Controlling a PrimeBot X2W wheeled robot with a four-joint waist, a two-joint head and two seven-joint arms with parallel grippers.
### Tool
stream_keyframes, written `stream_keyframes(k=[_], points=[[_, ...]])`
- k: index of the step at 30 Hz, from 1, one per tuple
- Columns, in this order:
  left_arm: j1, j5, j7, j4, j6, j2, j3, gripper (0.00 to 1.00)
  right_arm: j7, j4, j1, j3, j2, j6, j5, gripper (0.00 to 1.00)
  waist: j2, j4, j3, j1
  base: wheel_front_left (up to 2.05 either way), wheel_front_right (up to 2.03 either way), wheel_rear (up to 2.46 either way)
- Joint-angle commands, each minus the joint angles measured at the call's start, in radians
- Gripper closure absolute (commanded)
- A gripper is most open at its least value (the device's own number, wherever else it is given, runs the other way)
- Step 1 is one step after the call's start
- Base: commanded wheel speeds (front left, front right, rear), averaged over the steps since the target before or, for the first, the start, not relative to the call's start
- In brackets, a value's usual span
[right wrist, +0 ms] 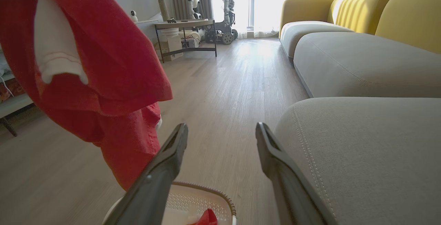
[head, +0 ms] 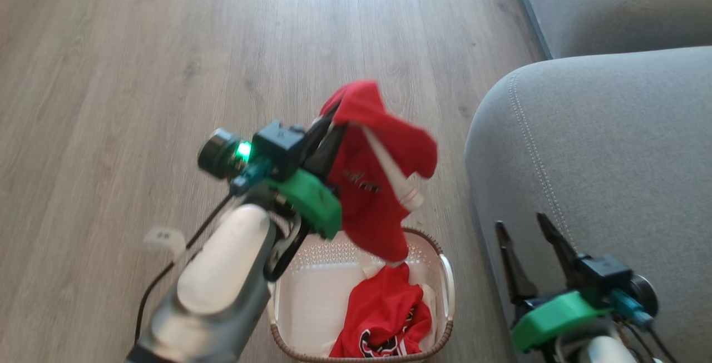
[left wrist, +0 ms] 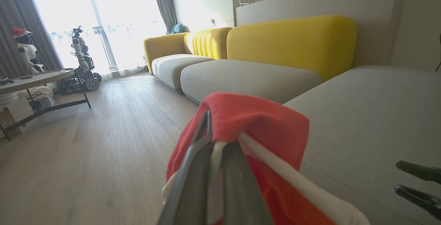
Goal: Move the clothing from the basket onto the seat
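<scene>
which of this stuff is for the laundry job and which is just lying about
Job: red garment, shut in the left gripper; red jersey in the basket; grey seat; open right gripper.
Lying about: yellow backrests; side table; wheeled robot by the window.

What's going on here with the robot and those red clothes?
The robot is shifting red clothes from a basket on the floor to the grey seat. Its left hand is shut on one red garment, which hangs above the basket and is not yet over the seat. A red jersey lies in the basket. The right hand is open and empty, by the seat's edge.
</scene>
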Motion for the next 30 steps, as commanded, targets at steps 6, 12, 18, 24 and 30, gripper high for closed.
stream_keyframes(k=[6, 12, 18, 24, 30], points=[[-0.155, -0.038, 0.004, -0.066, 0.031, 0.008, -0.010, 1.00, -0.006, 0.004, -0.122, 0.126, 0.000, 0.007, -0.017, 0.00, 0.0000, 0.003, 0.012, 0.0001, 0.00, 0.00, 0.00], [-0.206, -0.084, 0.006, -0.073, 0.064, 0.007, -0.068, 1.00, -0.006, 0.057, -0.197, 0.251, 0.000, 0.007, -0.016, 0.00, 0.0000, 0.008, 0.015, 0.0001, 0.00, 0.00, 0.00], [-0.232, -0.116, 0.000, -0.085, 0.092, 0.007, -0.116, 1.00, -0.006, 0.119, -0.279, 0.281, 0.000, 0.007, -0.044, 0.00, 0.0000, 0.021, 0.014, 0.0001, 0.00, 0.00, 0.00], [-0.244, -0.133, -0.001, -0.095, 0.110, 0.007, -0.152, 1.00, -0.006, 0.137, -0.332, 0.307, 0.000, 0.007, -0.063, 0.00, 0.0000, 0.040, 0.011, 0.0001, 0.00, 0.00, 0.00], [-0.233, -0.144, 0.000, -0.096, 0.123, 0.007, -0.173, 1.00, -0.006, 0.114, -0.350, 0.322, 0.000, 0.007, -0.070, 0.00, 0.0000, 0.048, 0.008, 0.0001, 0.00, 0.00, 0.00]])
